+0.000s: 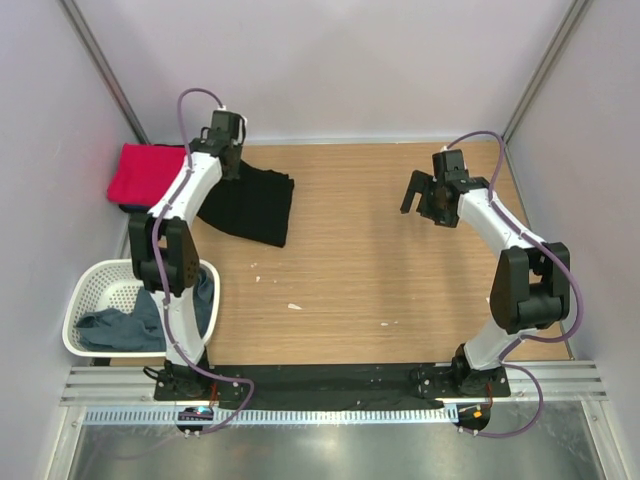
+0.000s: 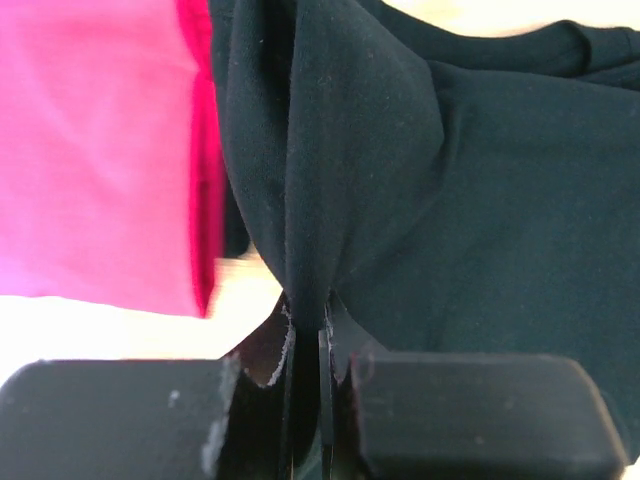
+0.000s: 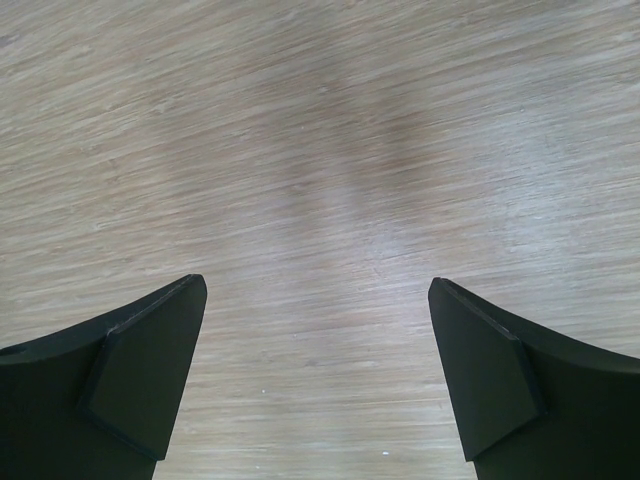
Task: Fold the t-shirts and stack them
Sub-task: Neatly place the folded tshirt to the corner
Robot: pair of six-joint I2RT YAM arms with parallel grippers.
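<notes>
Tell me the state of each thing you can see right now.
black t-shirt: folded, edge pinched by left gripper
red t-shirt: folded flat, far left corner
grey-blue t-shirt: crumpled in the basket
basket: upright
left gripper: shut on black t-shirt
right gripper: open, empty

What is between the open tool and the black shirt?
Nothing, just bare wooden table. The top view shows it between the right tool and the black shirt.
</notes>
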